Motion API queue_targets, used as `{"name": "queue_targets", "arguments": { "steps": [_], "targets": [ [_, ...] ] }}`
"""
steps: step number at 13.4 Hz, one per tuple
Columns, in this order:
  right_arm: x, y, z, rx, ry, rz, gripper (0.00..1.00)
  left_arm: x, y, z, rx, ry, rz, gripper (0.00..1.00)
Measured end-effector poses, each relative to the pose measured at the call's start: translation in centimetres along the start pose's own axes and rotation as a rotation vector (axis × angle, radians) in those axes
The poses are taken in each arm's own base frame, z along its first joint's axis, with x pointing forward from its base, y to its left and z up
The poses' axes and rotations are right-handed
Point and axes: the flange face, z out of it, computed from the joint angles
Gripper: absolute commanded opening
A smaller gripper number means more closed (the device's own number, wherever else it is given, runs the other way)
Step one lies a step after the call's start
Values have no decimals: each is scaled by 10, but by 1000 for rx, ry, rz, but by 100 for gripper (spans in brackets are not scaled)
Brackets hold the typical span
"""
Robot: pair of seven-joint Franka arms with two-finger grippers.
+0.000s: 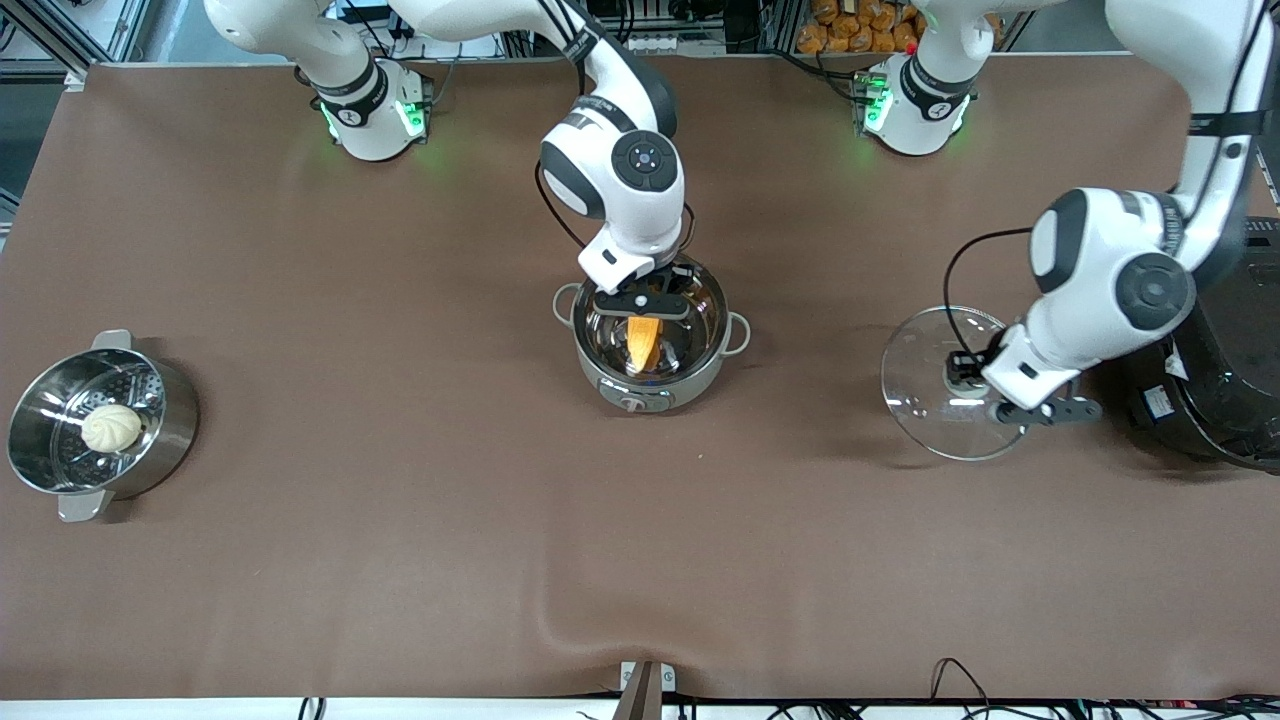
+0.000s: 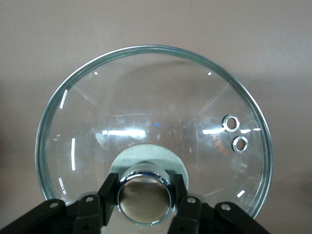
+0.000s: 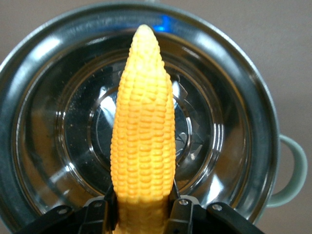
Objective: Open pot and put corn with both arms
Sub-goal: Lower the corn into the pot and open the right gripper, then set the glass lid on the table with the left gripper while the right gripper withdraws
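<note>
**Both tools clamped: corn over pot, lid off**

The right tool [image 1: 644,303] hangs over the open pot [image 1: 651,385], clamped on the thick end of the one corn [image 1: 643,343], a yellow-orange cob tapering to its tip above the shiny steel inside. The left tool [image 1: 985,392] is clamped on the knob [image 2: 144,195] of the one glass lid [image 1: 925,395], toward the left arm's end of the tabletop [image 1: 400,560], beside a black cooker [image 1: 1235,380]. One steamer [image 1: 60,470] with one bun [image 1: 111,428] sits near the right arm's end.

A brown-covered table [image 1: 400,560] carried a grey pot [image 1: 650,385] at its middle, a steel steamer pot [image 1: 170,430] toward the right arm's end, and a black cooker [image 1: 1235,390] toward the left arm's end.
</note>
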Motion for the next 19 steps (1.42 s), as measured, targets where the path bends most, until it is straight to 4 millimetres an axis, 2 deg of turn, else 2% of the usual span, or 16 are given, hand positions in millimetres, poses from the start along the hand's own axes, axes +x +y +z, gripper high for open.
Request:
{"name": "queue_targets", "arguments": {
  "steps": [1, 2, 6, 7, 8, 9, 10, 12, 13, 15, 17, 19],
  "targets": [
    [4, 0, -5, 6, 6, 5, 84, -9, -1, 14, 0, -4, 1, 0],
    [8, 1, -9, 11, 11, 10, 100, -14, -2, 26, 0, -11, 0, 0],
    [17, 12, -19, -10, 1, 28, 100, -23, -14, 54, -6, -20, -20, 0],
    [23, 23, -32, -39, -18, 36, 100, -25, -16, 62, -9, -18, -24, 0],
    [33, 41, -54, -67, -42, 35, 100, -26, -17, 70, -11, -19, -27, 0],
    [48, 69, -84, -80, -63, 32, 100, -27, -17, 77, -13, -23, -27, 38],
    [67, 103, -117, -77, -74, 44, 100, -27, -16, 82, -15, -26, -26, 99],
    [107, 182, -173, -42, -66, 116, 100, -25, -15, 80, -16, -16, -23, 100],
    [124, 218, -190, -23, -54, 146, 100, -20, -14, 71, -17, 2, -23, 100],
    [150, 272, -206, -1, -34, 163, 100, -6, -15, 39, -16, 48, -27, 100],
    [174, 323, -210, 7, -24, 151, 100, 10, -18, -13, -10, 84, -33, 100],
    [194, 382, -216, 16, -13, 141, 100, 23, -21, -81, 0, 91, -42, 100]
  ]
}}
